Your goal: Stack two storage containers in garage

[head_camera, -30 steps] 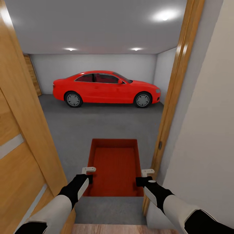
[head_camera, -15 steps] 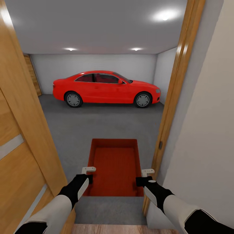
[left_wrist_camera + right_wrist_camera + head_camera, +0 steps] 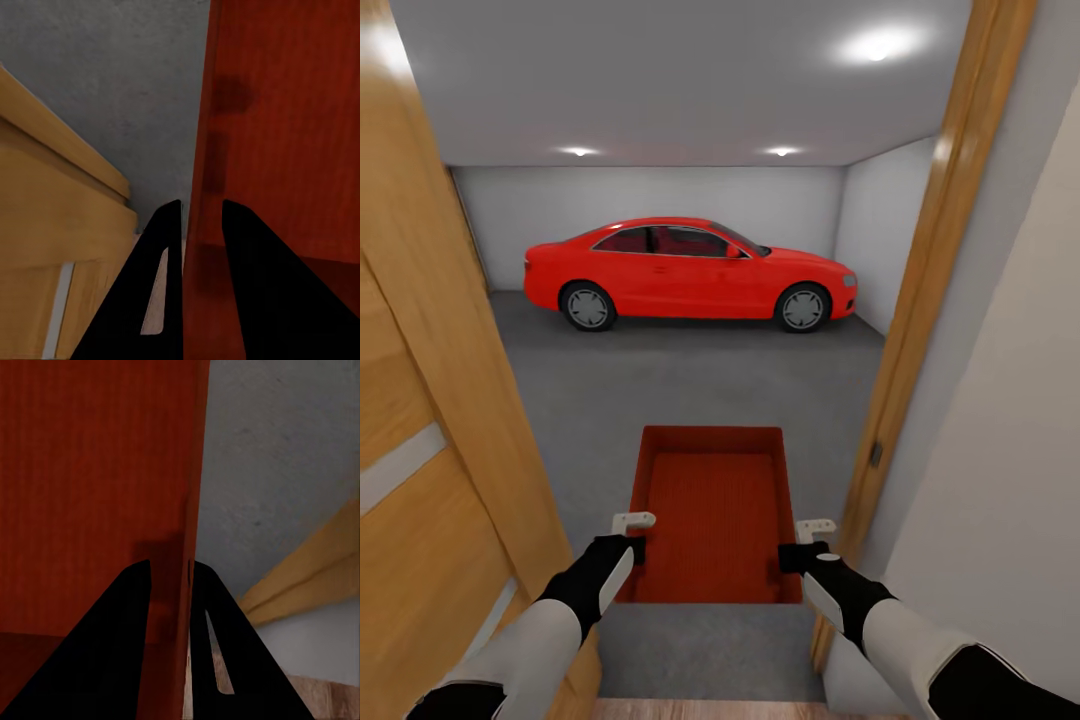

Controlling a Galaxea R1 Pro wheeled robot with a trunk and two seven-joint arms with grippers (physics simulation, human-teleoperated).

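**Container carried through the garage doorway**

Held level at lower centre of the head view: one orange-red container [image 3: 710, 515], open side up, ribbed bottom showing, above the dark grey floor [image 3: 690, 385]. Left gripper [image 3: 631, 536] pinching the box's left wall near its near corner; in the left wrist view, black fingers [image 3: 262, 300] pressed together on either side of the thin red wall [image 3: 202, 225]. Right gripper [image 3: 809, 542] pinching the right wall at the matching spot; in the right wrist view, fingers [image 3: 120, 652] clamped on that wall [image 3: 191, 532] the same way, one inside the box, one outside.

Framed by a wooden door [image 3: 430, 400] filling the left of the frame and a wooden jamb [image 3: 930, 290] running down the right, with a pale wall [image 3: 1010, 480] beyond it at far right. A strip of wood-plank flooring [image 3: 710, 709] along the bottom edge, meeting the grey floor.

In the garage ahead, at mid-frame: a red car [image 3: 688, 272], side-on, parked against the pale back wall [image 3: 660, 195], well apart from the box. Three ceiling lights [image 3: 875, 45] glowing across the upper frame.
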